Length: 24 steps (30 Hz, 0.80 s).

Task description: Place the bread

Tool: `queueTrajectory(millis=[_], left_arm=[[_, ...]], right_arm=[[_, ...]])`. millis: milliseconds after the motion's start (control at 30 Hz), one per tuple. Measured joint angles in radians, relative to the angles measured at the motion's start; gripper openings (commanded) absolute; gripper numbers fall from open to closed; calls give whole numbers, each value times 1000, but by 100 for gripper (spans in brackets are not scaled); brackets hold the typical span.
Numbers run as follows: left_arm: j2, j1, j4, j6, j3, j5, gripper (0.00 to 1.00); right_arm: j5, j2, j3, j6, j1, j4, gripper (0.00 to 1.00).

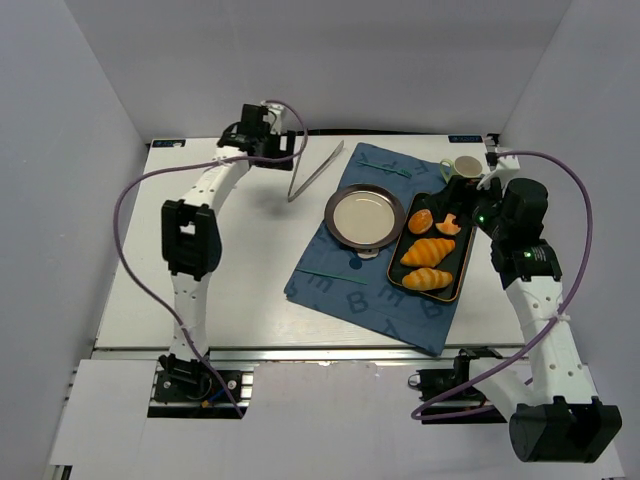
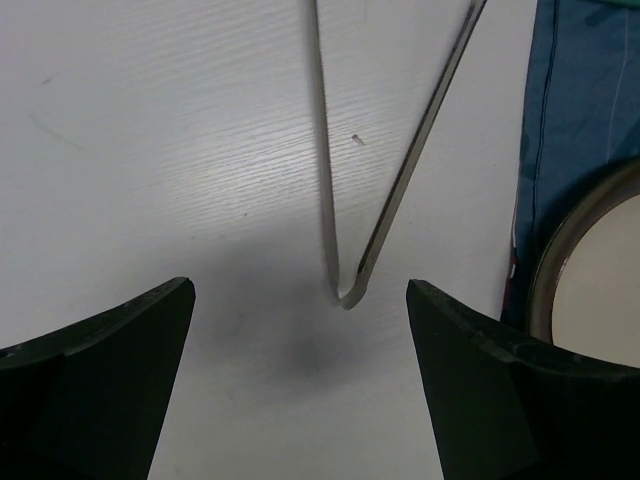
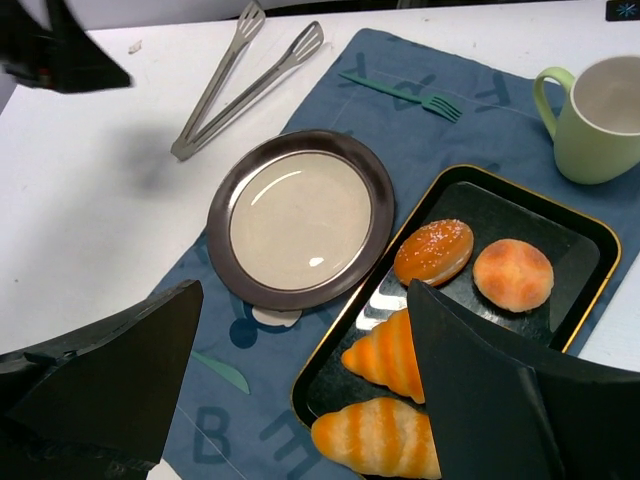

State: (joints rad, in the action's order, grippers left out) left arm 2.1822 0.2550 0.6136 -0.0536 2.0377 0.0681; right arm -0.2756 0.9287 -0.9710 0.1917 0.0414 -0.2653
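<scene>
The bread, a small golden-orange oval roll [image 1: 420,220], lies at the far left of a black gold-rimmed tray [image 1: 462,268]. In the right wrist view the roll [image 3: 433,251] shows ahead of my fingers. My right gripper [image 1: 470,205] is open and empty, hovering above the tray's far right end; in its own view the gripper [image 3: 305,390] stands wide over the mat and the tray's edge [image 3: 322,362]. My left gripper [image 1: 278,143] is open and empty above the white table. In its own view the gripper [image 2: 300,380] is just short of the hinge of metal tongs [image 2: 347,296].
Two ridged croissants [image 3: 390,355] [image 3: 375,438] and a round plain bun [image 3: 512,274] share the tray. A brown-rimmed plate [image 3: 300,220] sits left of it on a blue placemat [image 1: 380,270]. Tongs [image 1: 315,170], a green fork [image 3: 400,92] and a green mug [image 3: 605,120] lie farther back.
</scene>
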Motion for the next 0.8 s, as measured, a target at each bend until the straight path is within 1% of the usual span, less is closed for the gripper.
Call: queueTrajectory(millis=[100,200,600,800], left_arm=[[107,27,13,33,79,2,98],[165,42,8,51,96,5,98],[187,60,-56,121,109,34,98],[242,95,-87,149,143,26,98]], right_arm=[[-15,21,0,-12,0,0,89],[-31,40,0,-16,0,0,89],[-77,76,-1,-15,0,1,89],[-79,74,-2,-15,0,4,89]])
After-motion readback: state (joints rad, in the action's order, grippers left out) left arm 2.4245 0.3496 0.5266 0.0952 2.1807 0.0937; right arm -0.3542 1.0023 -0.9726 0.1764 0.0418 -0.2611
